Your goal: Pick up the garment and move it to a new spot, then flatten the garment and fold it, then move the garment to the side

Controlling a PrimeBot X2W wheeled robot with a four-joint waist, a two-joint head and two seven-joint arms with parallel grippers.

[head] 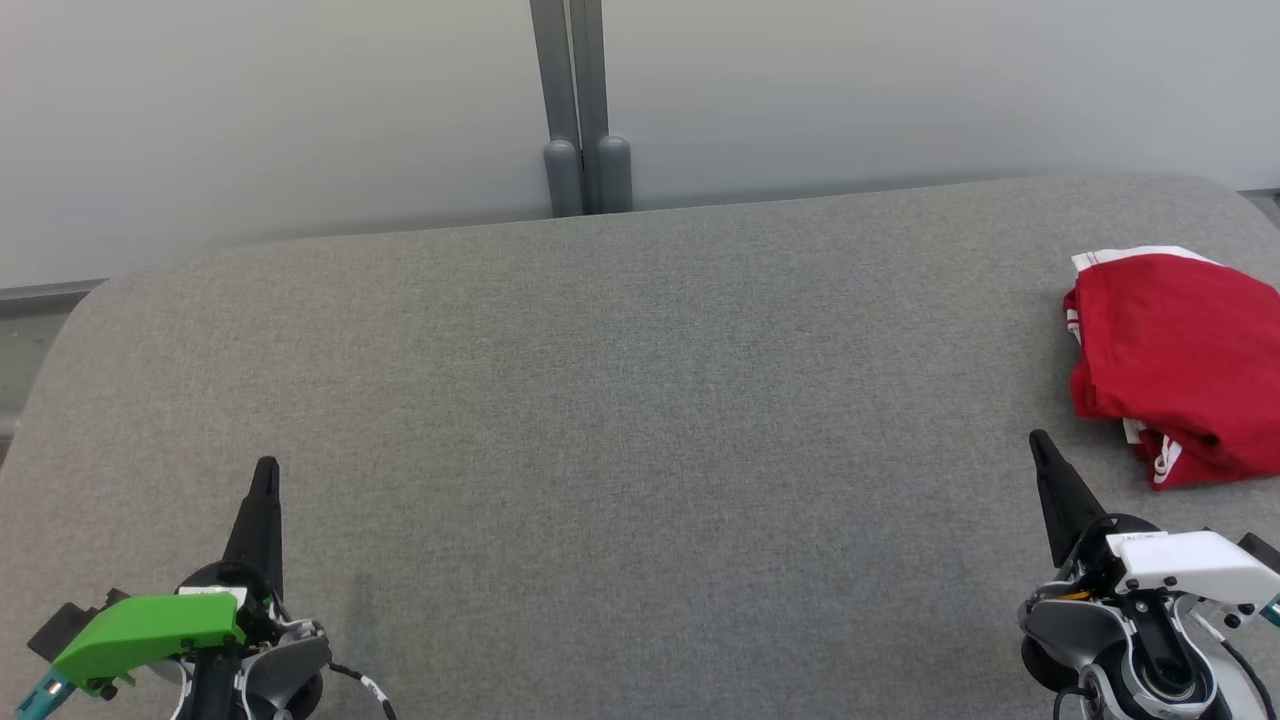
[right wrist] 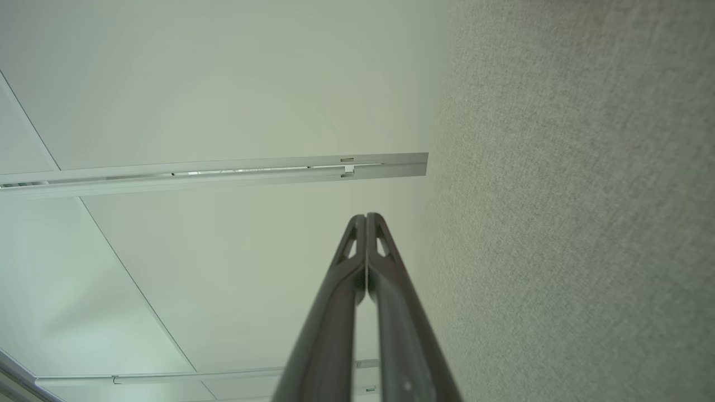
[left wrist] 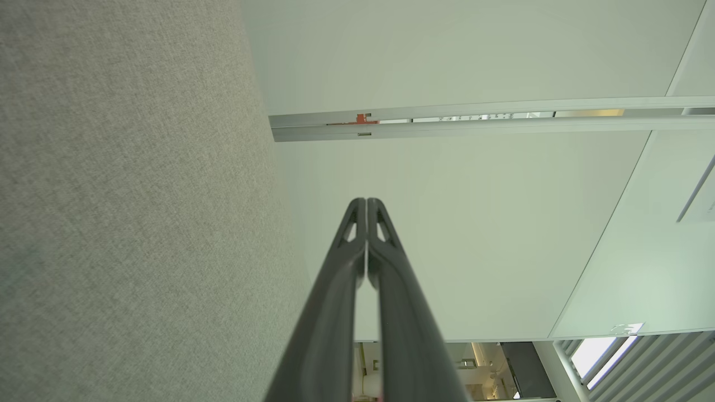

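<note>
1. Closest to me, at the near left corner of the grey fabric-covered tabletop (head: pixel 640 400), the left gripper (head: pixel 265 485) points towards the far edge. Its two dark fingers are pressed together and carry nothing. A green cover (head: pixel 150 630) sits on its wrist.
2. At the near right corner, the right gripper (head: pixel 1045 460) points the same way, leaning a little to the left. Its fingers are also closed tight on nothing, and its wrist cover (head: pixel 1190 560) is white.
3. I cannot tell whether either set of fingertips touches the cloth top.
4. Further back, the garment (head: pixel 1170 350) lies against the right edge, about halfway between near and far. It is red with white trim, folded into a compact bundle, and sits just beyond the right gripper without touching it.
5. Behind the far edge stands a pale wall (head: pixel 300 120), with a grey double post (head: pixel 583 110) rising at its middle.
</note>
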